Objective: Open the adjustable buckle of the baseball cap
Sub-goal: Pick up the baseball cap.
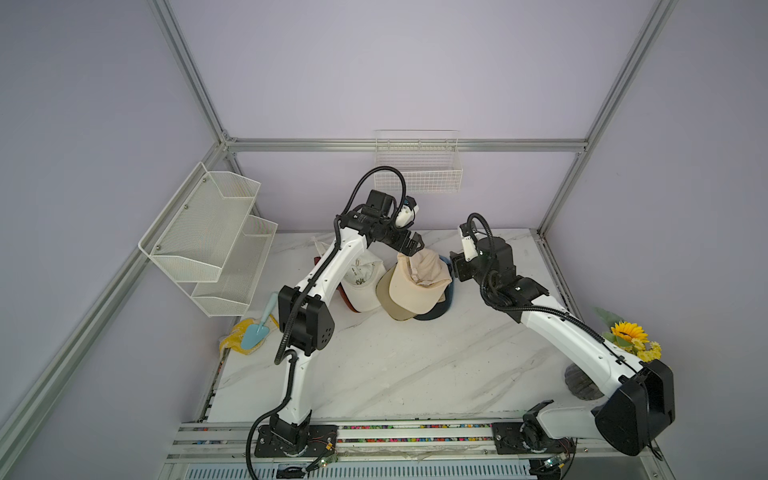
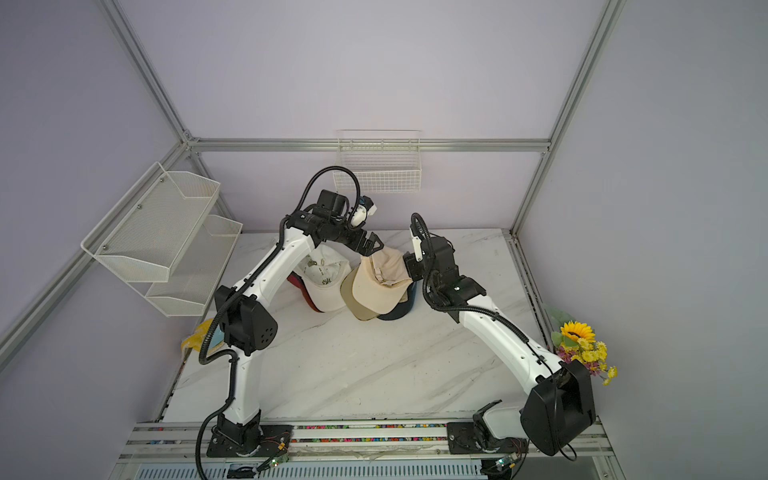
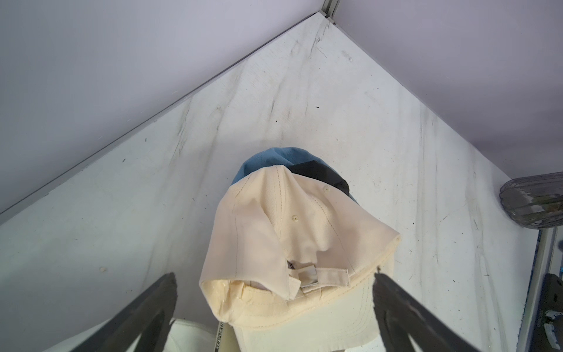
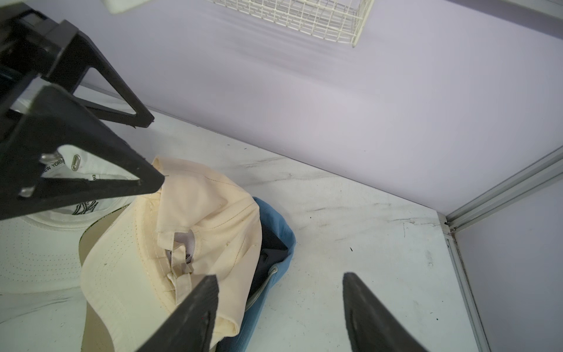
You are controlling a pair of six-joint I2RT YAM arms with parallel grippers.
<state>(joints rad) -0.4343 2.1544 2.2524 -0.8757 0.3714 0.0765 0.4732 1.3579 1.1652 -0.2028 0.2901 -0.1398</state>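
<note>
The cream baseball cap lies crumpled on top of a pile of caps at the back of the table. Its back strap with the buckle faces up, and the strap's free end lies flat. My left gripper hovers just above the cap's rear, open, with a finger on each side of the strap and nothing held. My right gripper is open at the cap's right side. One of its fingers is over the cap's edge, the other over bare table.
Under the cream cap lie an olive-brimmed cap, a blue cap and a dark one. A white cap sits to the left. Wire basket on the back wall, mesh shelves and trowel left, sunflowers and grey pot right.
</note>
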